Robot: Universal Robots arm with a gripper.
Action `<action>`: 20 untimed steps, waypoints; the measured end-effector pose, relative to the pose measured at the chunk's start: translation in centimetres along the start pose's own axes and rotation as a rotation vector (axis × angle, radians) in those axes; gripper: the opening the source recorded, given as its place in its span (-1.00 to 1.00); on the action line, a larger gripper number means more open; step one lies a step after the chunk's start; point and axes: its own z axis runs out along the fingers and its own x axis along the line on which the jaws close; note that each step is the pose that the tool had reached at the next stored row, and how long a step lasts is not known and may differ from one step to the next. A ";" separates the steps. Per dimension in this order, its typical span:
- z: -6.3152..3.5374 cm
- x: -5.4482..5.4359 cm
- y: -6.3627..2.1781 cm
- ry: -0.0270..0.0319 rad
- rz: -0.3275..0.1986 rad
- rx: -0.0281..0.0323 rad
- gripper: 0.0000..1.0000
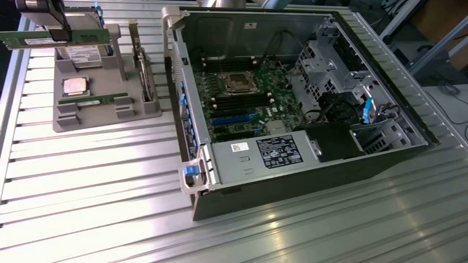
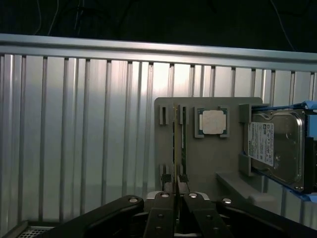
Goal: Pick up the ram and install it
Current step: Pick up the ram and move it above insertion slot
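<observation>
The ram (image 1: 86,37), a long green stick, hangs level above the grey parts holder (image 1: 109,112) at the exterior view's upper left. My gripper (image 1: 52,32) is shut on its middle. In the wrist view the held ram (image 2: 175,148) shows edge-on as a thin line rising from between the gripper (image 2: 176,197) fingertips. A second green stick (image 1: 91,100) lies in a slot of the holder, also edge-on (image 2: 183,141) beside the held one. The open computer case (image 1: 192,181) lies to the exterior view's right, its motherboard's black memory slots (image 1: 241,102) showing on either side of the processor socket (image 1: 239,82).
On the holder sit a square silver processor (image 1: 75,86), a hard drive (image 1: 80,55) and an upright expansion card (image 1: 142,66). Inside the case are a power supply (image 1: 267,153) and drive cages (image 1: 329,66). The ribbed metal table (image 1: 87,192) stretches around both.
</observation>
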 end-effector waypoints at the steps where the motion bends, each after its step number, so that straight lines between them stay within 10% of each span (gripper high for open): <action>1: -0.20 0.0 0.01 0.0000 0.000 0.0001 -0.73; 13: -1.22 0.0 -0.03 -0.0004 0.000 -0.0001 -0.73; 20: -1.28 0.1 -1.51 -0.0003 0.000 0.0000 -0.73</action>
